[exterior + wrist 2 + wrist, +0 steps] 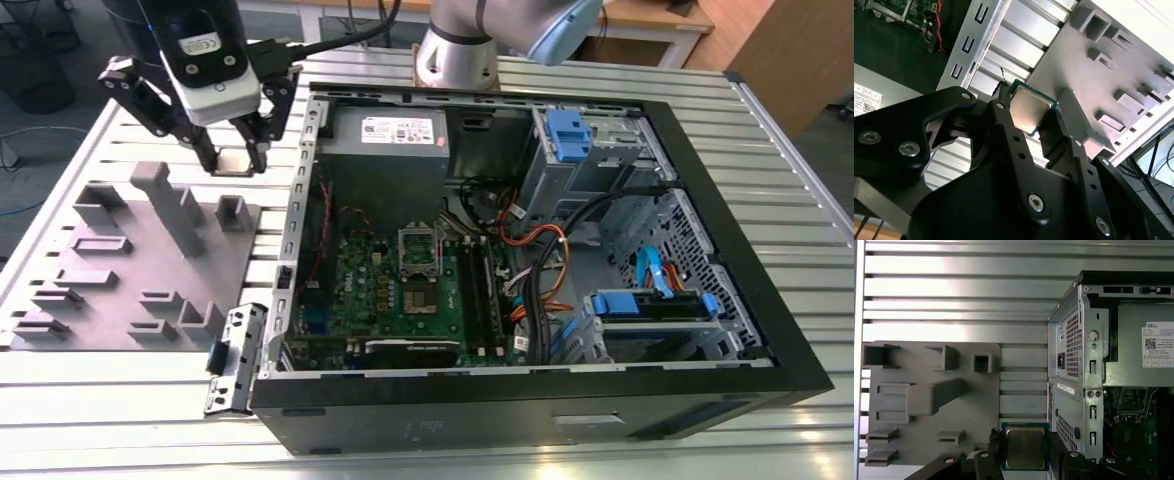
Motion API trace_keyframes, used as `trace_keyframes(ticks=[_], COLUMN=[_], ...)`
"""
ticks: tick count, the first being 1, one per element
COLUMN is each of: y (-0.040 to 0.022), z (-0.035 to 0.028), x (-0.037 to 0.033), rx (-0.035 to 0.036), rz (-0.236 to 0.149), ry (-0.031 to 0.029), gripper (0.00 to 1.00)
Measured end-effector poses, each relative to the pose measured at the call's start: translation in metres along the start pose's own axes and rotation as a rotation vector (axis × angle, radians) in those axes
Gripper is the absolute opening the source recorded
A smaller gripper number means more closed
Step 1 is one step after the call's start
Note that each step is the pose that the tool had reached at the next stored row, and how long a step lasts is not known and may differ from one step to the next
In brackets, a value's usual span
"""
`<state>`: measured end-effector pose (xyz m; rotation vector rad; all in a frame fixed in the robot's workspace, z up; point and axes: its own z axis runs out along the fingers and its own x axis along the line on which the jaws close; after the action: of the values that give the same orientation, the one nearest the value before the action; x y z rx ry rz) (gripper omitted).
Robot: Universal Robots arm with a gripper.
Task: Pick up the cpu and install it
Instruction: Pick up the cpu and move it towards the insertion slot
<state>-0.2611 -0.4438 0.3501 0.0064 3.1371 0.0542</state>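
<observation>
The cpu (pixel 234 160) is a small square chip with a silvery top and a green rim. It hangs above the far edge of the grey plastic tray (pixel 120 260), outside the open computer case. My gripper (pixel 234 162) is shut on the cpu, with one black finger on each of two opposite edges. Both wrist views show the cpu (pixel 1029 112) (pixel 1025 447) held flat between the fingers (pixel 1004 125) (pixel 1056 450). The green motherboard (pixel 380 290) lies inside the case, to the exterior view's right of the gripper. Its socket (pixel 423 297) lies beneath an opened metal frame (pixel 418 243).
The silver case wall (pixel 300 200) stands between the gripper and the motherboard. The tray has several upright blocks (pixel 167 205). Inside the case are a power supply (pixel 390 130), cables (pixel 534 260) and blue drive brackets (pixel 567 135). A loose metal bracket (pixel 231 355) lies beside the case.
</observation>
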Motion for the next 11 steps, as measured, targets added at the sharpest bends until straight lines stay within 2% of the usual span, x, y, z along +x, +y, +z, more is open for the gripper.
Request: trace_keyframes(ticks=[6,11], y=[0.0,0.0001], z=[0.0,0.0001], x=[-0.0126,-0.0273], rx=[0.0,0.0], rz=[0.002,0.003], ry=[0.0003,0.0002], gripper=[0.47,0.47])
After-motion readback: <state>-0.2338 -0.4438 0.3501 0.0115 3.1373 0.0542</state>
